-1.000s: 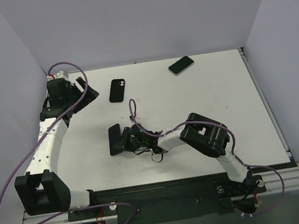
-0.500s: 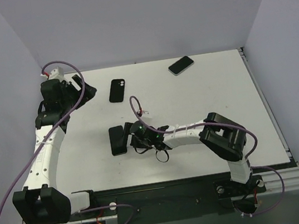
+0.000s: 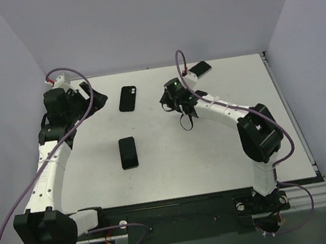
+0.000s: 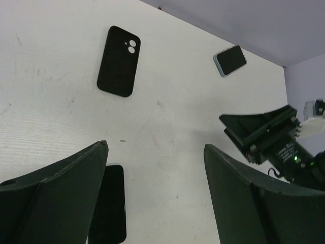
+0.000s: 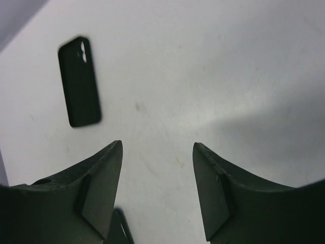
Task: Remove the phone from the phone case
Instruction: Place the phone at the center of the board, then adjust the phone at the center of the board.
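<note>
Left gripper [image 4: 155, 147]: mine, jaws spread wide with nothing between them, hovering just left of the black case [image 3: 127, 98].
Right gripper [image 5: 157, 144]: mine, jaws apart and holding nothing, hanging over bare table to the right of the black case, fingers pointing back toward it.
Black case: empty, flat on the white table [image 3: 228, 149], back up; the table shows through its two lens holes.
Black phone [image 3: 128, 152]: out of its shell, lying flat nearer my bases than the black case and a touch left of it, clearly apart from it.
Pale-edged phone [image 3: 197, 71]: well right of the black case and slightly farther back, lying at a slant.
Far edge: close behind the black case, where the table meets the back wall [image 3: 154, 19].
Left edge: beyond my left gripper from the black case, shut in by the side wall.
Open room: a bare strip between the black case and the black phone; a much wider bare stretch right of and nearer than the black case, reaching the table's right edge.
Writing: I can read no writing or brand; the black case's back looks plain black.
</note>
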Available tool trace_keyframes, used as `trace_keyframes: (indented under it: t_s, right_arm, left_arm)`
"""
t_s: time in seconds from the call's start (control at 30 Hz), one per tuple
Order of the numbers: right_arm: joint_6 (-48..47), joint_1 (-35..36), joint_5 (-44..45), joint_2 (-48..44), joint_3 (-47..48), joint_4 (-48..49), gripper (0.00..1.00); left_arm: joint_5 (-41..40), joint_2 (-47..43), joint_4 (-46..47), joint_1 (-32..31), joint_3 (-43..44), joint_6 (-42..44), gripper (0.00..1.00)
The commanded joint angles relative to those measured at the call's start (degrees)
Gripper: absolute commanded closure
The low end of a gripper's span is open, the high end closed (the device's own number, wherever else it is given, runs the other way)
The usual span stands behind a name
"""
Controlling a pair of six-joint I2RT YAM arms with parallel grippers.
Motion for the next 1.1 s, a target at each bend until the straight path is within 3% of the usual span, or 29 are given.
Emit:
trace_keyframes:
  t_s: [0.0, 0.2, 0.33, 0.5, 0.77, 1.07]
  right_arm:
    - [-0.56, -5.62, 0.14, 8.27, 12.26, 3.58, 0.50]
    - [3.49, -11.69, 0.31, 26.98, 34.32, 7.00, 0.55]
    - [5.16, -13.45, 0.67, 39.89, 46.91, 11.84, 0.64]
    - [7.97, -14.77, 1.81, 51.60, 63.95, 15.53, 0.66]
    - [10.61, -14.51, 9.98, 59.43, 70.30, 17.83, 0.71]
    - [16.58, -15.91, 14.90, 58.30, 65.84, 10.01, 0.78]
  left_arm:
    - [2.16, -0.41, 3.88, -0.57, -0.18, -0.72, 0.14]
    - [2.34, 1.43, 4.23, -2.06, -0.71, -0.73, 0.14]
    - [2.34, 2.14, 4.41, -2.95, -0.97, -0.37, 0.14]
    - [2.25, 2.67, 4.76, -3.30, -1.24, -0.38, 0.14]
    - [3.04, 3.20, 6.07, -3.12, -1.67, -1.08, 0.14]
    - [3.57, 3.90, 6.43, -2.60, -1.85, -1.25, 0.14]
